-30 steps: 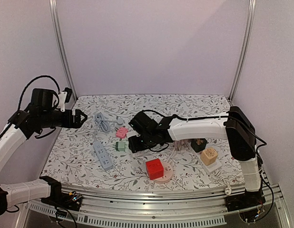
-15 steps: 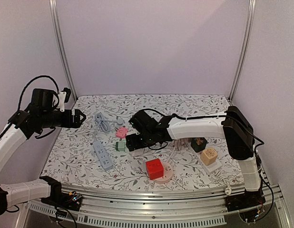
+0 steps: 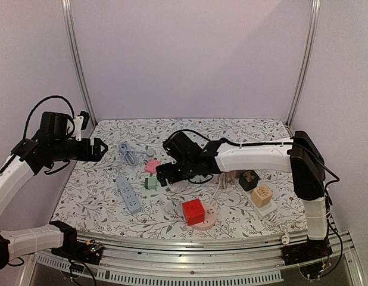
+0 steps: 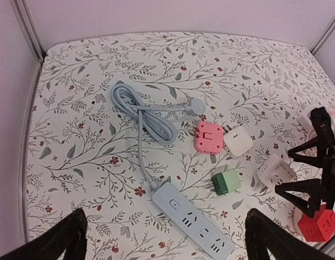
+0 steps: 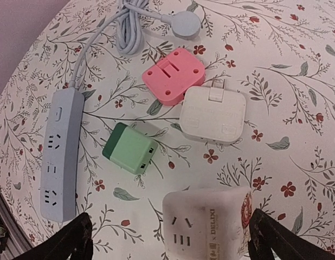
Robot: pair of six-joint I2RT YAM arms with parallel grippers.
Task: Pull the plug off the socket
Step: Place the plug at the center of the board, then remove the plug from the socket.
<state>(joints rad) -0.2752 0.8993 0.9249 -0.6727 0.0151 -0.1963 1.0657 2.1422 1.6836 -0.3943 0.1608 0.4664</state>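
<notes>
Right claw (image 5: 170, 239) spread wide, straddling white socket (image 5: 206, 223)

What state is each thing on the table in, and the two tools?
white cube socket: upright, visible slots empty
right tool: open, straddling it, not gripping
left tool: open, empty
blue power strip: slots empty, cord coiled
pink adapter: loose, unplugged
white adapter: loose, unplugged
green adapter: loose, unplugged
</notes>
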